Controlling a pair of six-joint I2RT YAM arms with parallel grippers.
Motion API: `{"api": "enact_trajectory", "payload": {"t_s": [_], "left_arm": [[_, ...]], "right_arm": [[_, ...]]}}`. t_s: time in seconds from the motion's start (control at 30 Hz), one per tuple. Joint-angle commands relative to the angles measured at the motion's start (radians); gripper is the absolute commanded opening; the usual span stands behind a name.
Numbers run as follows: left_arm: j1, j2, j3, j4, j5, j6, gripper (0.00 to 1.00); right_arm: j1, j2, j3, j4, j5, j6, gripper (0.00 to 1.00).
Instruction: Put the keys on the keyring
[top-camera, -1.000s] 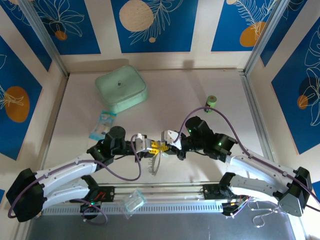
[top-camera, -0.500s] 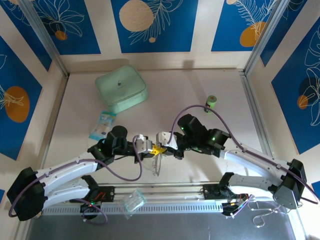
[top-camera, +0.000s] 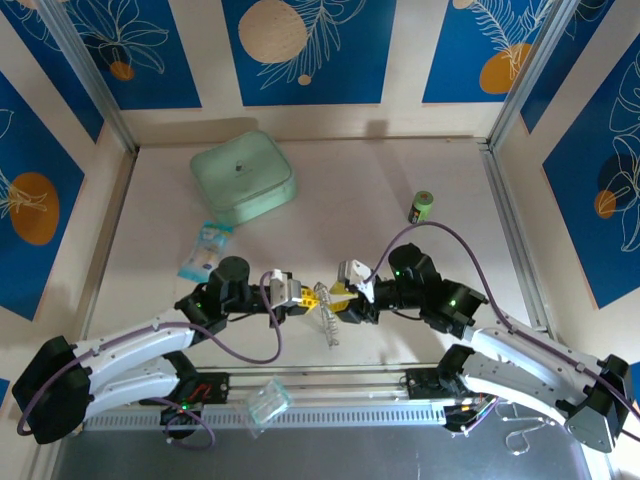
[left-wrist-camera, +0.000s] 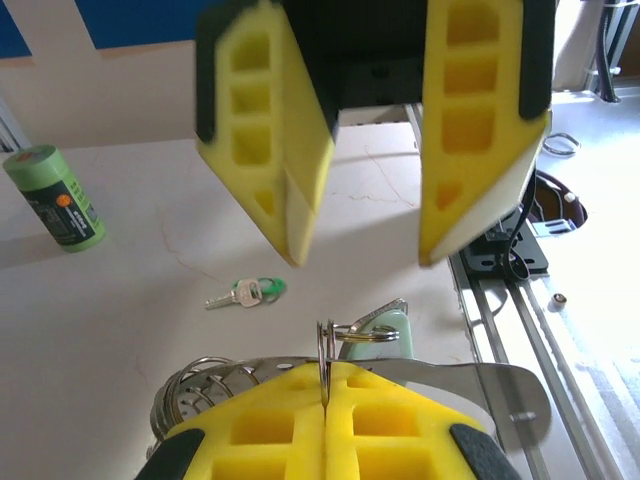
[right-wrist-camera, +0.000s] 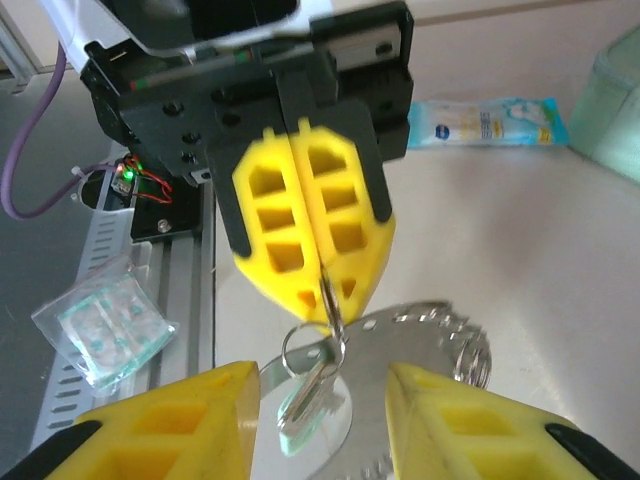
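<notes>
1. Pale cream table (top-camera: 330, 170), faintly veined. It is walled by blue panels (top-camera: 310, 50) with white leaf drawings and orange and cream discs. A metal rail (top-camera: 340, 415) runs along the near edge.
2. Left side: a mint-green rounded square box (top-camera: 243, 178) sits far back. A blue-and-white flat packet (top-camera: 205, 250) lies nearer the arms. A crinkled clear plastic bag (top-camera: 268, 402) sits on the rail.
3. The left gripper (top-camera: 316, 296) is at centre front, with its yellow fingers clenched together on the thin wire loop of the silvery keyring (top-camera: 327, 322).
4. The keyring hangs just below the two gripper tips, over the table's near half.
5. The right gripper (top-camera: 340, 296) faces the left one tip to tip, its jaws spread and nothing between them.
6. Right of centre, a green cylindrical can (top-camera: 421, 207) stands well apart from both arms.
7. The left wrist view adds a small green-headed key (left-wrist-camera: 245, 293) lying loose on the table, between the can (left-wrist-camera: 55, 197) and the keyring. It also shows the wire loop (left-wrist-camera: 325, 350) standing upright in the shut fingers and the right gripper (left-wrist-camera: 365, 235) open above it.
8. The right wrist view adds a pale silver key (right-wrist-camera: 305, 395) already hanging on the loop (right-wrist-camera: 332, 300). It also shows the keyring's flat band and beaded chain (right-wrist-camera: 455, 345) behind, with the packet (right-wrist-camera: 490, 122) and the bag (right-wrist-camera: 105, 325) either side.
</notes>
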Motion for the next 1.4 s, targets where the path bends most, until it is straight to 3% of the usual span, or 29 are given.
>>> {"api": "enact_trajectory", "payload": {"t_s": [0.0,0.33,0.67,0.77,1.1,1.23,1.37], "left_arm": [[-0.003,-0.002,-0.008,0.076,-0.001,-0.024,0.0],[-0.004,0.002,-0.01,0.108,-0.004,-0.05,0.0],[-0.003,0.002,-0.014,0.136,0.025,-0.068,0.0],[-0.004,0.002,-0.015,0.15,0.032,-0.068,0.0],[-0.003,0.005,-0.014,0.152,0.065,-0.031,0.0],[-0.004,0.002,-0.014,0.123,0.065,-0.005,0.0],[-0.005,0.003,-0.017,0.121,0.068,0.0,0.0]], "right_arm": [[0.015,-0.015,-0.031,0.014,0.006,0.071,0.39],[0.046,0.017,-0.042,0.049,0.045,0.081,0.34],[0.049,0.024,-0.02,0.039,0.104,0.057,0.05],[0.049,0.044,-0.024,0.038,0.095,0.056,0.0],[0.051,0.083,-0.047,0.051,0.052,0.072,0.01],[0.048,0.017,-0.049,0.032,0.079,0.056,0.23],[0.04,-0.064,-0.056,0.019,0.077,0.019,0.29]]}}
